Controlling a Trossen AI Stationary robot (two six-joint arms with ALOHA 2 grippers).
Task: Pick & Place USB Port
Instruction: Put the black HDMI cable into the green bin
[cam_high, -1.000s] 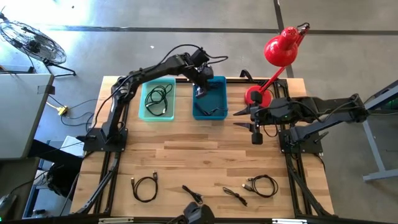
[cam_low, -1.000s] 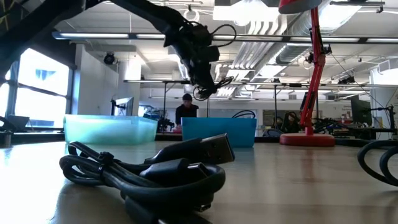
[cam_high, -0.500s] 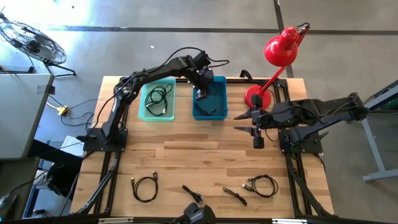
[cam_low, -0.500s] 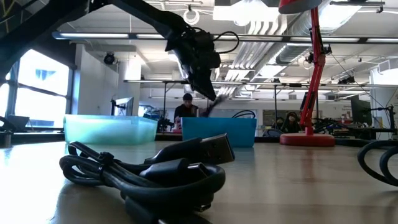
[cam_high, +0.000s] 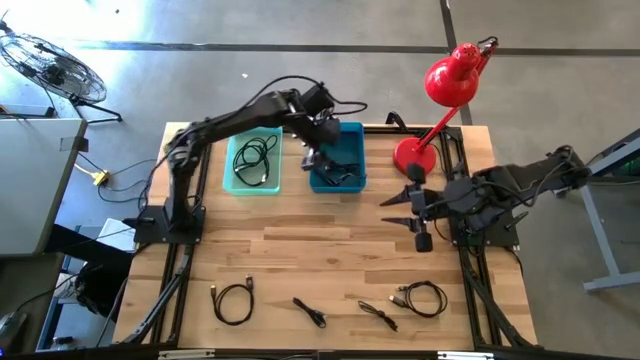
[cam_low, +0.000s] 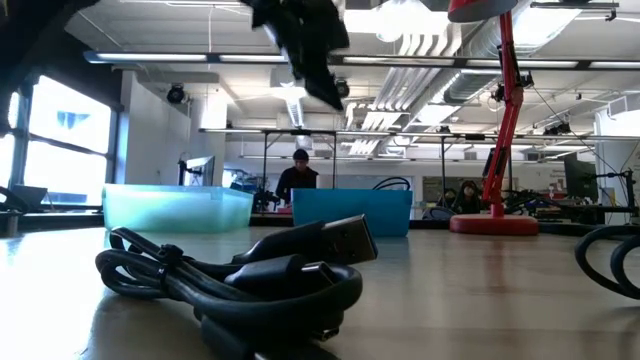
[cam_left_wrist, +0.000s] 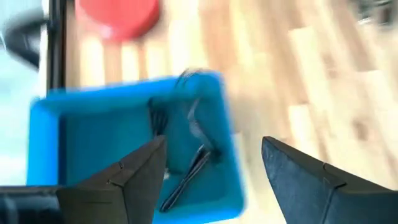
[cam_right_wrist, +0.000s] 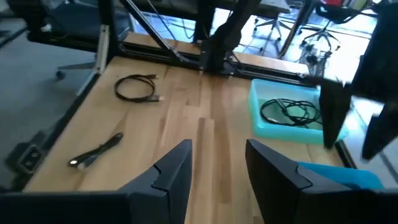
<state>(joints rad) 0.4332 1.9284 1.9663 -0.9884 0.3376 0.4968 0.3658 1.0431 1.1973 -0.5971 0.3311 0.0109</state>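
My left gripper (cam_high: 312, 157) hangs open above the left part of the blue bin (cam_high: 350, 140), with nothing between its fingers (cam_left_wrist: 212, 143). A black USB cable (cam_left_wrist: 186, 177) lies loose on the bin's floor, toward its near wall (cam_high: 340, 177). In the low view the left gripper (cam_low: 310, 50) shows high above the blue bin (cam_low: 350, 212). My right gripper (cam_high: 398, 210) waits open above the table's right part, in front of the red lamp base (cam_high: 410, 155); its fingers (cam_right_wrist: 217, 146) hold nothing.
A teal bin (cam_high: 253, 162) with a coiled black cable stands left of the blue bin. Several black cables lie near the table's front edge: a coil (cam_high: 233, 300), two short ones (cam_high: 310, 312) (cam_high: 378, 315), another coil (cam_high: 420, 298). The red lamp (cam_high: 450, 80) rises at the far right.
My left gripper has opened and let go of the black cable, which has dropped into the blue bin. It has then gone up and a little toward the table's near edge. My right gripper has drifted toward the near edge, still open.
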